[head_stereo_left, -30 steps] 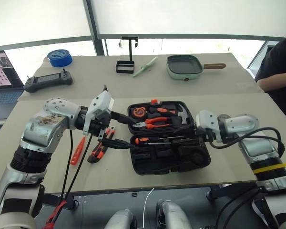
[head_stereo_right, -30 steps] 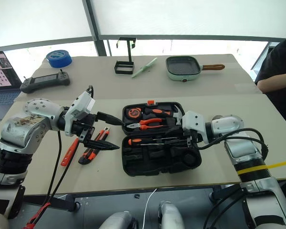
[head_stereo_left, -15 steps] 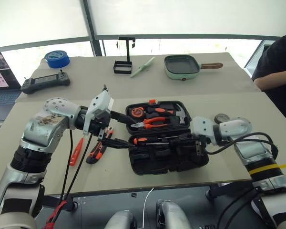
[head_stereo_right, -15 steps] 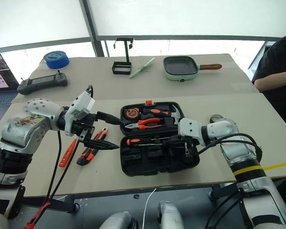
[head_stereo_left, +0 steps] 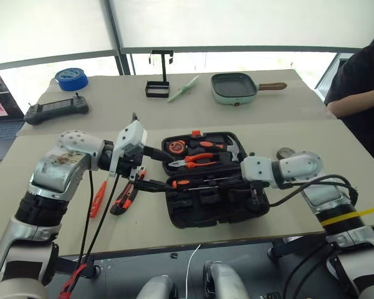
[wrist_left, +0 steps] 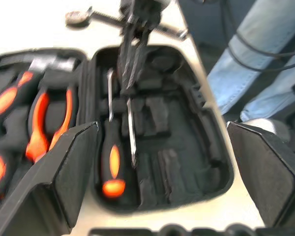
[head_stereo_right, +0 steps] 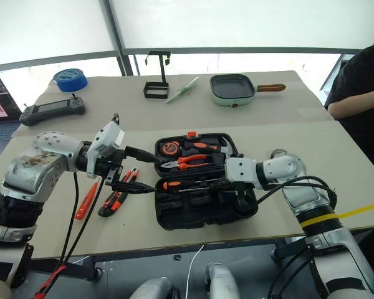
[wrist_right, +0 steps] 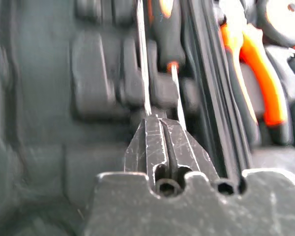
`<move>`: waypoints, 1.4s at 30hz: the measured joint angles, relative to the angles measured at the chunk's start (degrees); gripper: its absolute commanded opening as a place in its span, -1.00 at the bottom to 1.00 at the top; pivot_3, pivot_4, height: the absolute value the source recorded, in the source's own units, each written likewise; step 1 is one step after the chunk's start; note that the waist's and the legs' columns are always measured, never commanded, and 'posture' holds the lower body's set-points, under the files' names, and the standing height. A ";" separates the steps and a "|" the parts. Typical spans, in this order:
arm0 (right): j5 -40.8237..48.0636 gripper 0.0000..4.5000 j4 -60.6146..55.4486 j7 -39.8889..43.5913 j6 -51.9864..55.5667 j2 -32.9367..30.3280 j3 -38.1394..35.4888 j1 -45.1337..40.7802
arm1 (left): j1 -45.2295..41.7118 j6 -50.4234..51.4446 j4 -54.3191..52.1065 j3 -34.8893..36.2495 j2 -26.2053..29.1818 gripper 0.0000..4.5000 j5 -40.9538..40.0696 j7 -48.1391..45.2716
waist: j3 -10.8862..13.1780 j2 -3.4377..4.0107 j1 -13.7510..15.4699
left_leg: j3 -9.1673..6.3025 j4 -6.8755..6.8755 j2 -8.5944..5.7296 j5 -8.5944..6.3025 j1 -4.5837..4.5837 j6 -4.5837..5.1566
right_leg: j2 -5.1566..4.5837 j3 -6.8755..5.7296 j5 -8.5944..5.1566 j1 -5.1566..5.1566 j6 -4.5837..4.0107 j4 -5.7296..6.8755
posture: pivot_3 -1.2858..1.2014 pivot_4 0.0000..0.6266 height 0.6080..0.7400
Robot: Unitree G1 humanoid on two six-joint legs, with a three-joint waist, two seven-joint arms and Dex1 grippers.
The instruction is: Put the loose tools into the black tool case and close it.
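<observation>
Black tool case [head_stereo_left: 215, 205] lies open on the surface [head_stereo_left: 193, 115] in front of me, lid half away from me, the half with the empty moulded slots nearer. From the head cameras I see orange-handled pliers [head_stereo_left: 196, 162] and a tape measure [head_stereo_left: 173, 147] seated in the far half, and one orange-and-black screwdriver [head_stereo_left: 186, 183] lying along the hinge edge of the near half. My right end effector [head_stereo_right: 232, 185] reaches in from the case's right end; the head views leave its tip hard to read, but the right wrist view shows its fingers [wrist_right: 160, 142] pressed together on the end of a thin metal shaft [wrist_right: 143, 64] that runs out over the slots. The left wrist view shows that same shaft [wrist_left: 132, 130] lying beside the seated screwdriver, which the head views barely resolve. My left end effector [head_stereo_left: 151, 169] hovers at the case's left end with its fingers [wrist_left: 71, 172] spread wide, holding nothing. Left of the case on the surface lie an orange-black utility knife [head_stereo_left: 126, 198] and a slim orange tester screwdriver [head_stereo_left: 98, 197], well outside the case.
</observation>
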 measured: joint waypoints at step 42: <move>33.96 0.99 -37.94 -17.84 32.90 -3.75 -14.62 11.06 | 5.12 53.22 -0.99 10.04 3.80 1.00 -0.61 45.90 | 0.02 -0.08 0.44 | -0.16 -0.86 -0.14 0.06 0.62 -0.77 | 0.09 -0.12 -0.14 0.28 -0.20 -0.13 | 0.03 -0.52 1.00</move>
